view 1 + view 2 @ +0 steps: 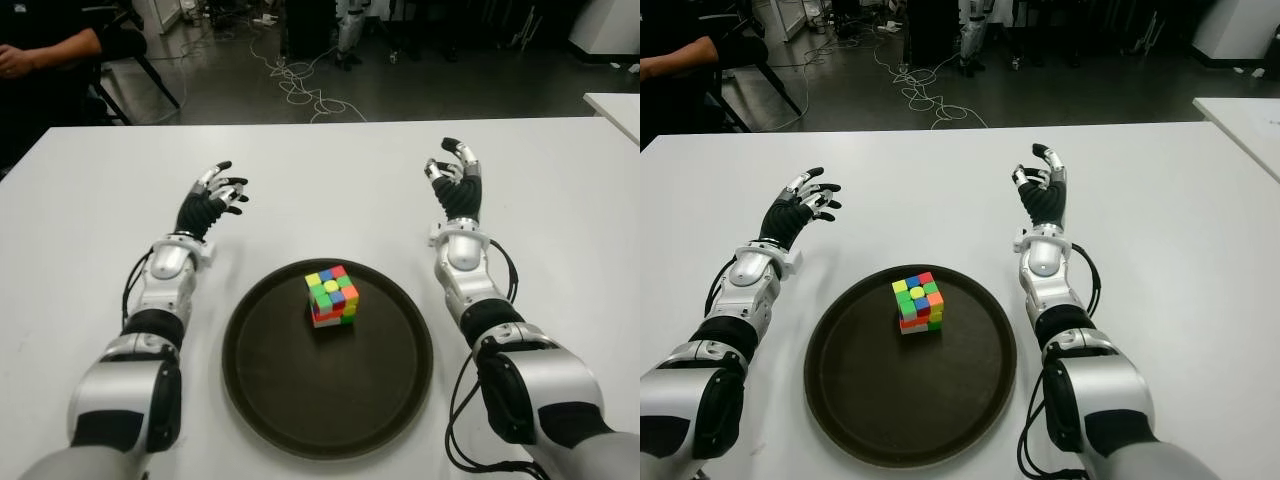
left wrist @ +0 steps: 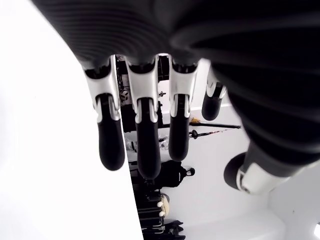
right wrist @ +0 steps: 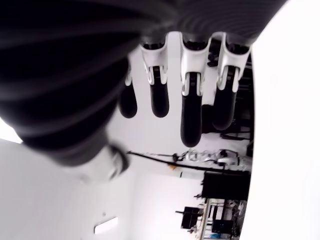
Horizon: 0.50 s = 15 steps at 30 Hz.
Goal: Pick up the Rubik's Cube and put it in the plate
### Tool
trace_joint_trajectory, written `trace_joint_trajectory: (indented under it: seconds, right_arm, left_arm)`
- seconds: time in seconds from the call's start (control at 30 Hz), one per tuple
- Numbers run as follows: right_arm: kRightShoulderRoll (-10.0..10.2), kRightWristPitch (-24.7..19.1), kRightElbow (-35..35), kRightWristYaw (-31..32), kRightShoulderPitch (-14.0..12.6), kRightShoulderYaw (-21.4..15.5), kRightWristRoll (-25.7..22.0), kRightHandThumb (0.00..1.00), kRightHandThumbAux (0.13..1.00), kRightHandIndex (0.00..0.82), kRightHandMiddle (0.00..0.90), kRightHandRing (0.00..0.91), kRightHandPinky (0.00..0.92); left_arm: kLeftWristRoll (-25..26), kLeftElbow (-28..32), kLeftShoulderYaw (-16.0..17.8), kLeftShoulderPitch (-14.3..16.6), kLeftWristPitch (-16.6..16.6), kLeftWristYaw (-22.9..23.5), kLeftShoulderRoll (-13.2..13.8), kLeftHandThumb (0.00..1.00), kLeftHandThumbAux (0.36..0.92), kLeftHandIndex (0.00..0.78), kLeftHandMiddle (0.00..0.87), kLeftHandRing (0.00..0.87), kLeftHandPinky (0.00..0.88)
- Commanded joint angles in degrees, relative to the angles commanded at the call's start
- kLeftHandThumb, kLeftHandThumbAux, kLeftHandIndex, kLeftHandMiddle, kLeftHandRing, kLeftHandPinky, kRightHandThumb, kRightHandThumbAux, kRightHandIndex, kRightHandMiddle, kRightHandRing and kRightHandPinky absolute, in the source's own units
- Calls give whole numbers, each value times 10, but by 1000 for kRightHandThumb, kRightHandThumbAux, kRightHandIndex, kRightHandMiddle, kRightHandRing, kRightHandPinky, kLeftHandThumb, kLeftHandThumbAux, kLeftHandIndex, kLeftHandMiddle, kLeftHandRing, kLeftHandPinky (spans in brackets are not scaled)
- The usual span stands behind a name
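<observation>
The Rubik's Cube (image 1: pixel 332 295) is sitting inside the plate (image 1: pixel 270 390), apart from both hands. The left robot hand (image 1: pixel 213 193) and right robot hand (image 1: pixel 453 172) are hovering beyond the plate's far corners, fingers released, holding nothing. Judged light, rigid and smooth-faced; pinching opposite flat faces is looking soundest.

Person (image 1: pixel 45 55) at the far-left table edge cut off by the frame, only an arm and dark sleeve showing. Second white table (image 1: pixel 615 108) on the far right clipped too, just a corner. Cube (image 1: pixel 332 296) underside and far faces hidden. Both upper arms chopped off at the bottom edge. Floor cables (image 1: pixel 300 85) too tangled and small to sort out. Background clutter behind the fingers (image 2: pixel 111 145) in the wrist views too blurry to name.
</observation>
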<state>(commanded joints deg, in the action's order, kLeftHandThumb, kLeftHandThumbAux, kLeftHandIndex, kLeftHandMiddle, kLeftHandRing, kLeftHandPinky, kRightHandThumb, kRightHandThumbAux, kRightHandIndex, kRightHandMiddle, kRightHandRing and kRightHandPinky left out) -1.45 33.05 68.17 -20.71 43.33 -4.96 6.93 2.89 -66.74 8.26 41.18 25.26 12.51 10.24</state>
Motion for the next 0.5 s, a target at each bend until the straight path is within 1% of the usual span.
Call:
trace_joint_trajectory:
  seconds: [0.33,0.5]
  right_arm:
    - [-1,27,-11,-1,-14,18,16,660,739,396,311,363,390]
    - [6,40,-34,9,-26,12,1,662,739,396,311,365,397]
  left_arm:
    - [-1,1,0,-1,-3,0,0,314,592,115,294,367,427]
    - [-4,-1,-1,-1,-1,-5,1,311,593,115,290,363,426]
